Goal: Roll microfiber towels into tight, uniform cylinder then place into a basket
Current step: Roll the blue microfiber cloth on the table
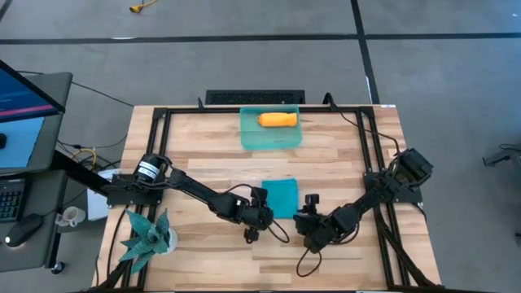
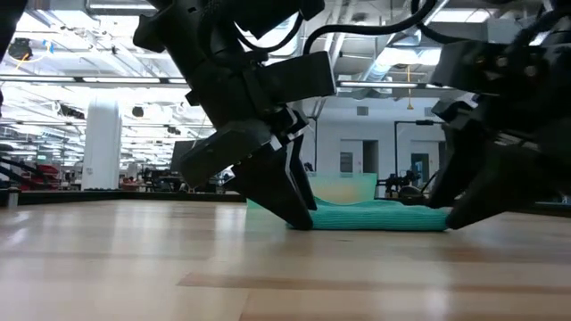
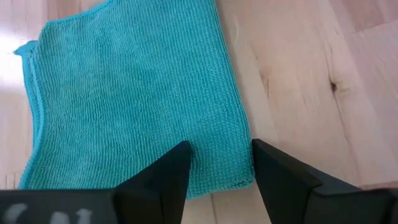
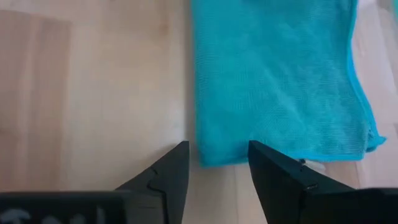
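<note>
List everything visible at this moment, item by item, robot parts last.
teal towel: one, teal-blue, flat on the table's middle, between the two grippers
orange towel: one, bright orange, rolled, lying in the basket
basket: one, translucent sea-green, at the table's far edge
artificial plant: one, spiky teal, on the table's near left corner
table: one, light wood, inside a black frame
monitor: one, lit screen, off the table's left side
left gripper: one, dark, jaws open over the teal towel's near corner
right gripper: one, dark, jaws open over the teal towel's other near corner
</note>
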